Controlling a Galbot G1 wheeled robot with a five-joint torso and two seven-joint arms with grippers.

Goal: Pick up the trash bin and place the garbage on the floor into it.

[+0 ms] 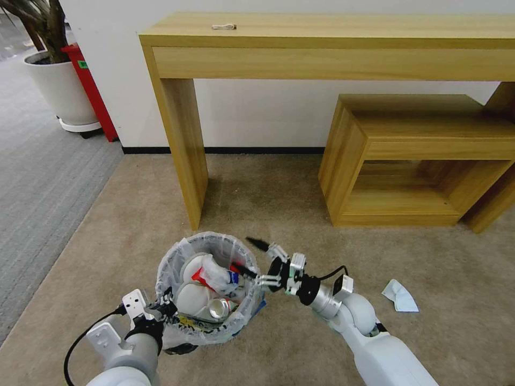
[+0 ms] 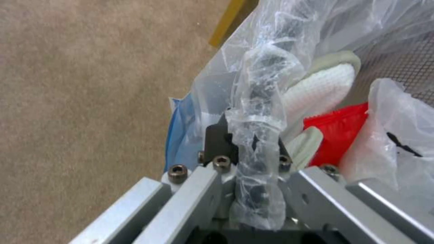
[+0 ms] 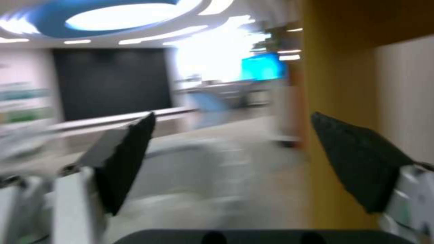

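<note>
Trash bin (image 1: pixel 209 287) on the floor (image 1: pixel 268 214) just before the desk (image 1: pixel 322 37) leg, holding slippers (image 1: pixel 190 297), a can (image 1: pixel 219 308) and wrappers (image 1: pixel 217 273). Left claw (image 1: pixel 161 310) at the bin's near-left rim, pinching rim and bag (image 2: pixel 257 135); right claw (image 1: pixel 256 261) at the bin's right rim, spread wide. One scrap of litter (image 1: pixel 399 296) on the floor well to the right, a low shelf unit (image 1: pixel 413 161) behind it under the desk, a potted plant (image 1: pixel 59 80) far left beside the wall.
</note>
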